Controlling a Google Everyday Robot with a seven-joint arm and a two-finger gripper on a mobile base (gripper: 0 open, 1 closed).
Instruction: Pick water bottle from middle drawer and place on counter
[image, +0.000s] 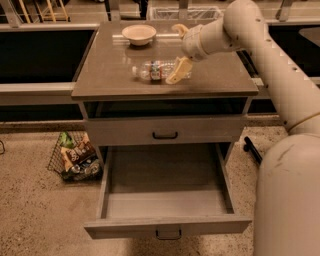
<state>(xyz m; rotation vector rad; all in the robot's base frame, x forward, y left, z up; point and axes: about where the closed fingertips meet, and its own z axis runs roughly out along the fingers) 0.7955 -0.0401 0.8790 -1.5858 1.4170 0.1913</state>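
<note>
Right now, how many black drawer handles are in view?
2. Upper handle on the shut drawer front; lower handle on the open middle drawer. The gripper, open, is above the counter by the water bottle.

Smooth cream-white arm (270, 65) of rounded tubular segments, faint scuffs on the bulky base (290, 200); its gripper (178, 50), above the counter (110, 75), has 2 tan fingers (178, 70) spread apart.
</note>
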